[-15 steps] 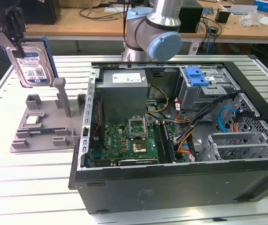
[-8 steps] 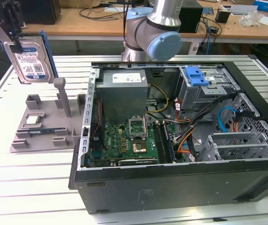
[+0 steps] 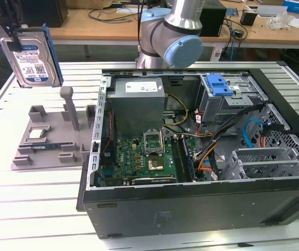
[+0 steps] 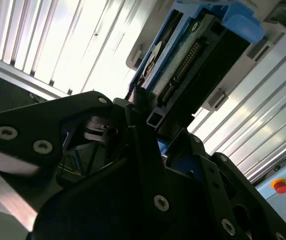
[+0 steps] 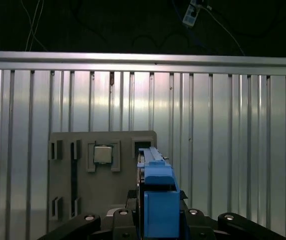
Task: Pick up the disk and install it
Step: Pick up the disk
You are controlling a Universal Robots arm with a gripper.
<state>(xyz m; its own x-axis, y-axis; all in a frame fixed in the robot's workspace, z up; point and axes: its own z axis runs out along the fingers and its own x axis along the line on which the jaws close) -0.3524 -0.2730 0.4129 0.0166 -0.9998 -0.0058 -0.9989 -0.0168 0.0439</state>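
At the exterior view's far left we saw the tool [image 3: 12,37] closed on the disk [image 3: 33,57], gripping it by its upper corner and holding it upright in the air, with its white-and-blue label facing the camera and its blue bracket along the edge nearer the case [image 3: 191,204]. The disk hung clear of the slatted worktop [image 3: 34,209] and above the grey holder [image 3: 52,151], touching neither. A small square chip [image 3: 36,134] sat in a pocket of the holder, just beside an upright post. Further right lay the open case, well apart from the disk, with a green board [image 3: 139,162] on its floor and a grey box [image 3: 137,102] above it. Behind the case rose the arm [image 3: 178,36]. Toward the exterior view's right, a blue clip [image 3: 220,83] rested on the drive cage inside the case, with loose cables below it. In the first wrist view we looked along the disk [image 5: 160,200] edge-on, clamped between the black fingers [image 5: 203,222], with the holder [image 5: 67,170] and chip [image 5: 102,154] on the worktop [image 5: 233,150] beyond. In the second wrist view the disk's [image 4: 183,65] connector edge stood out from the closed fingers [image 4: 143,150].
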